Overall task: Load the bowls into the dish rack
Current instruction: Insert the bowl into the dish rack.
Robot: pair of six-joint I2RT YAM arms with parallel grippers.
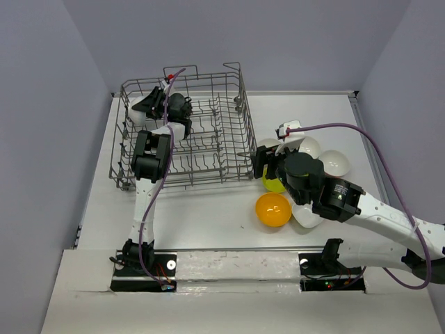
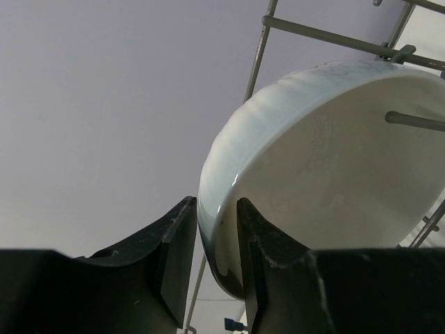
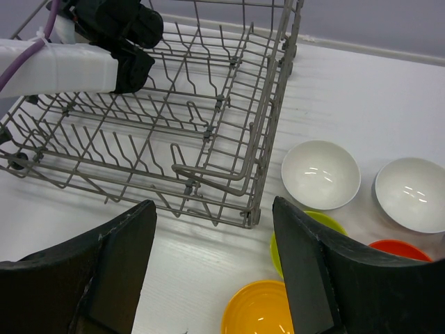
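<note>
The grey wire dish rack [image 1: 208, 149] stands at the back left. My left gripper [image 1: 156, 101] is inside its far left corner, opening around the rim of a white bowl [image 1: 142, 104]. In the left wrist view the two fingers [image 2: 179, 243] straddle the bowl's rim [image 2: 327, 160]. My right gripper [image 1: 259, 163] is open and empty, hovering over the table at the rack's near right corner [image 3: 254, 209]. Below it lie an orange-yellow bowl [image 3: 257, 313], a lime green bowl [image 3: 327, 221], two white bowls [image 3: 320, 174] [image 3: 410, 193] and a red-orange bowl [image 3: 400, 249].
The loose bowls cluster right of the rack: orange-yellow [image 1: 272, 209], lime green [image 1: 271, 184], white ones [image 1: 336, 162] [image 1: 310, 146]. The left arm [image 3: 69, 62] reaches across the rack. Grey walls enclose the table on the left, back and right.
</note>
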